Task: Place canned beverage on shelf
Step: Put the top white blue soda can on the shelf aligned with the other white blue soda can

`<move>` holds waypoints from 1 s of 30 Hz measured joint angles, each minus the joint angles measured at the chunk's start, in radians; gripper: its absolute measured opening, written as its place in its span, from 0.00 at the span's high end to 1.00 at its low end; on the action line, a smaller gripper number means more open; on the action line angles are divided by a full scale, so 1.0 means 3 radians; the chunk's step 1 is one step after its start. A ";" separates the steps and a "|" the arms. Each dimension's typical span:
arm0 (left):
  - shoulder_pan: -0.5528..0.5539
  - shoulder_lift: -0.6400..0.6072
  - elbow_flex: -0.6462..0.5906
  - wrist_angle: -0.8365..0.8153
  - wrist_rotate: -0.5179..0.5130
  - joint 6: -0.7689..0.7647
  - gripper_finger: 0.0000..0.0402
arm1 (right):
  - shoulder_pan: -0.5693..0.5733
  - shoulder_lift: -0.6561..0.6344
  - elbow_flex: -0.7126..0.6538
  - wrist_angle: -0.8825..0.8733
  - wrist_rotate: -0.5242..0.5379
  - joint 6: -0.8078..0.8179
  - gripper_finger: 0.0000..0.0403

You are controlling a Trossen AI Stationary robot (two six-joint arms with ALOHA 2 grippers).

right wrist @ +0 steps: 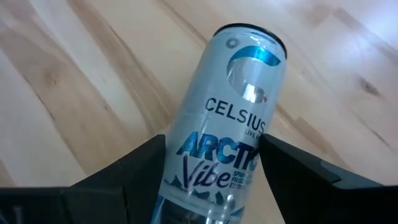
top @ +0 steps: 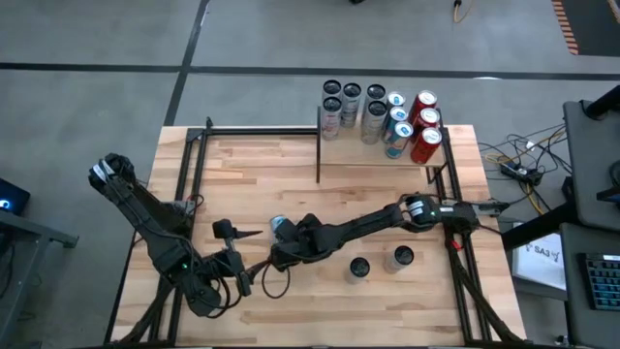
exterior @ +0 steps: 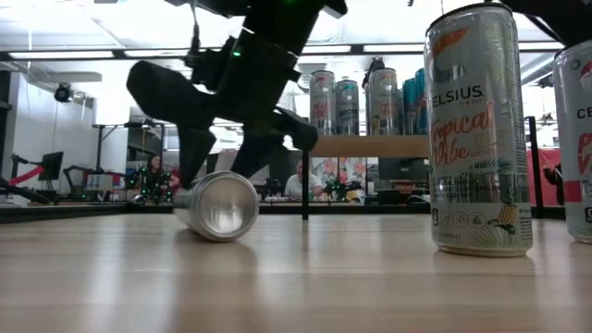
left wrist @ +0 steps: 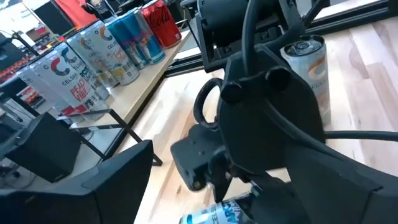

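A: My right pincer (right wrist: 208, 165) straddles the fallen blue can (right wrist: 230, 118), fingers on both flanks, can on the table.

B: Left pincer (top: 235, 260)?

A: Spread, empty, just beside. The shelf (top: 368, 160), well beyond, already holds cans; this lift remains.

Grey concrete floor (top: 87, 107) is filling the upper half of the high view, with dark seam lines (top: 145, 67) running across it. At the right edge, a tangle of cables (top: 518, 160) is lying beside a dark desk (top: 593, 145), and a keyboard (top: 603, 281) is showing in the lower right corner. In the low view, ceiling light strips (exterior: 111, 44) are glowing across the upper left, and a seated person (exterior: 298, 183) is showing at centre, far behind.
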 joint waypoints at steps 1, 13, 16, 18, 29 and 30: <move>0.0001 0.0004 0.0000 -0.0014 -0.0002 -0.0001 0.14 | 0.0001 0.0041 0.0062 -0.0012 0.0000 -0.0045 0.39; -0.0001 -0.0006 0.0000 -0.0631 0.0199 -0.0279 0.14 | -0.0009 0.0066 0.0209 -0.0051 -0.0032 -0.0231 0.38; -0.0001 -0.0010 0.0000 -0.0913 0.0192 -0.0439 0.14 | -0.0020 0.0066 0.0210 -0.0054 -0.0036 -0.0200 0.34; -0.0001 -0.0010 0.0000 -0.1116 0.0187 -0.0528 0.14 | -0.0031 0.0067 0.0209 -0.0061 -0.0047 -0.0195 0.30; -0.0001 -0.0115 -0.0007 -0.2321 0.0080 -0.1305 0.14 | -0.0122 0.0081 0.0208 -0.0044 -0.0122 -0.0018 0.11; -0.0001 -0.0144 -0.0020 -0.2330 0.0076 -0.1338 0.14 | -0.0125 0.0087 0.0208 -0.0038 -0.0121 -0.0016 0.10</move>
